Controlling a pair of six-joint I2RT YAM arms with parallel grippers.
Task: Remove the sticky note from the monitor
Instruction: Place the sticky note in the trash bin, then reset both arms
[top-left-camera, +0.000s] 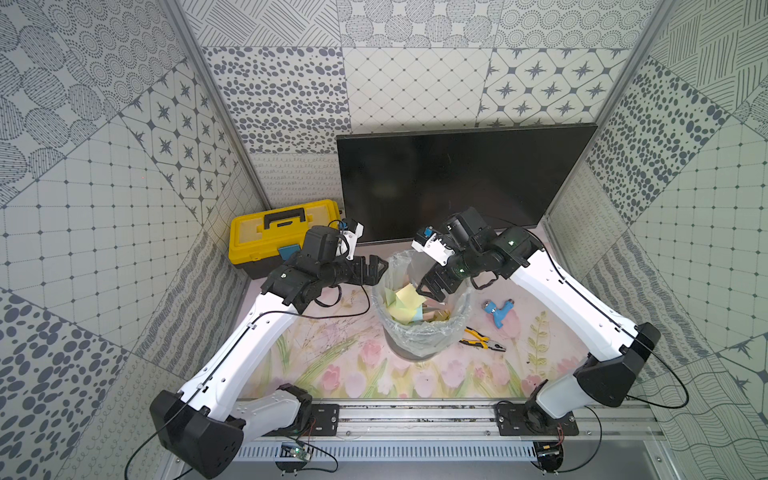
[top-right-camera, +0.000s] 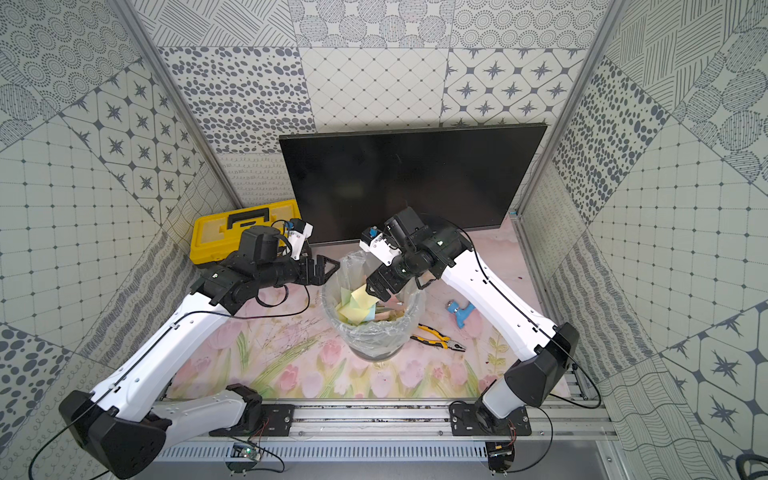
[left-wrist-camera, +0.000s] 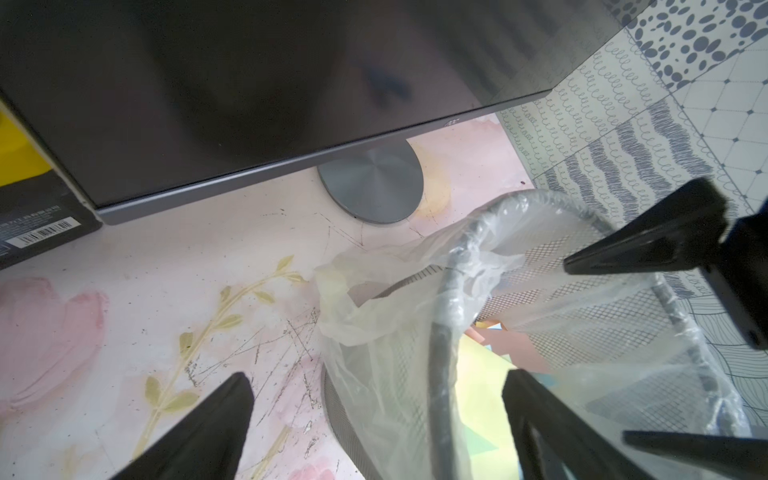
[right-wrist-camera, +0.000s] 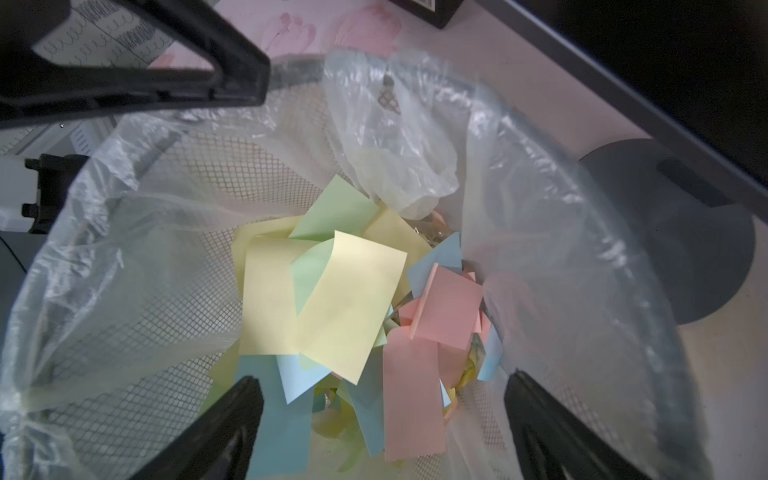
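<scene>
A white barcode label (left-wrist-camera: 45, 232) with fine print too small to read sits on the black lower half of the yellow toolbox (top-left-camera: 266, 237). Only the wrist views show it. The left wrist view also catches a tiny logo (left-wrist-camera: 453, 121) on the lower bezel of the monitor (left-wrist-camera: 249, 104), blurred beyond reading.

Both arms reach forward from the front rail and bend inward toward the mesh wastebasket (top-left-camera: 419, 336), which is lined with clear plastic. The left gripper (top-left-camera: 376, 270) lies nearly level at the rim, its claw spread wide and empty. The right gripper (top-left-camera: 430, 291) tilts down over the basket's mouth, its claw also wide with nothing between the fingers.

The right wrist view looks straight into the basket, where a yellow sticky note (right-wrist-camera: 349, 307) is uppermost on a heap of green, blue, pink and yellow notes. In both top views the monitor (top-left-camera: 457, 183) stands at the back of the table (top-left-camera: 332, 353), behind the basket, its screen dark. Its round grey stand base (left-wrist-camera: 372, 183) shows only in the wrist views. Yellow-handled pliers (top-left-camera: 482, 338) lie just beside the basket, seen only from above.
</scene>
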